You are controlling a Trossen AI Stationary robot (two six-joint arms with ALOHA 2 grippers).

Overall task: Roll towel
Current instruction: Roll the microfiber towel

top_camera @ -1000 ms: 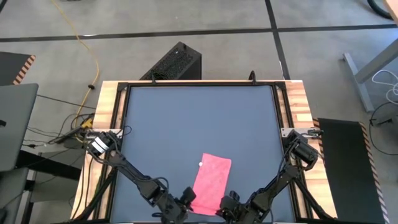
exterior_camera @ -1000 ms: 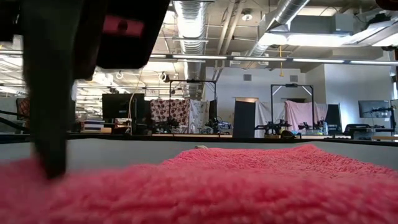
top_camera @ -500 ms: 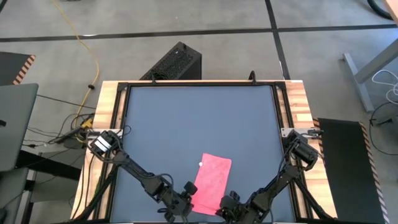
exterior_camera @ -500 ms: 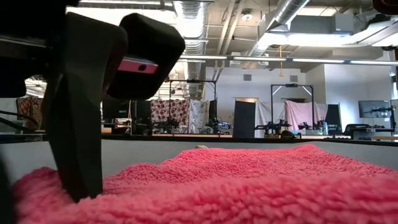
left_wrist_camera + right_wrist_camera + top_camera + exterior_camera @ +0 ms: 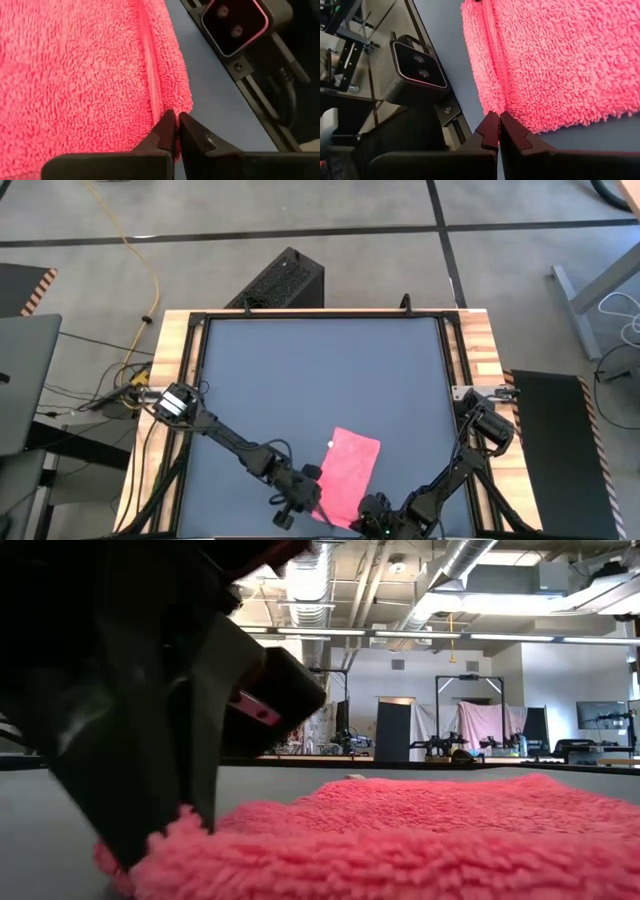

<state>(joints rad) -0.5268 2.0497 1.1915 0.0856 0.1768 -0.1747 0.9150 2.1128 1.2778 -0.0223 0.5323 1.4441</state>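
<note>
1. So here's what just changed: the left gripper (image 5: 306, 498) has come in from beside the towel (image 5: 349, 471) and slid along its near edge, and the whole towel has nudged a bit toward the right arm's side and skewed slightly compared to 1 second back.
2. Both grippers now sit at the towel's near corners. The left one's fingers are pressed together right at the hem (image 5: 172, 127), and I read that as pinching the corner.
3. The right gripper (image 5: 498, 129) is also squeezed closed at the other near corner, nipping the edge or only just touching it. Honestly hard to call.
4. My take: grabbing is done, rolling has just started, since the towel's near edge is already folded over in a narrow strip.
5. Towel itself: bright pink, fluffy terry pile, stitched hem along the side, sitting on the dark grey table (image 5: 300, 370) close to its near rim, far corner angled away.
</note>
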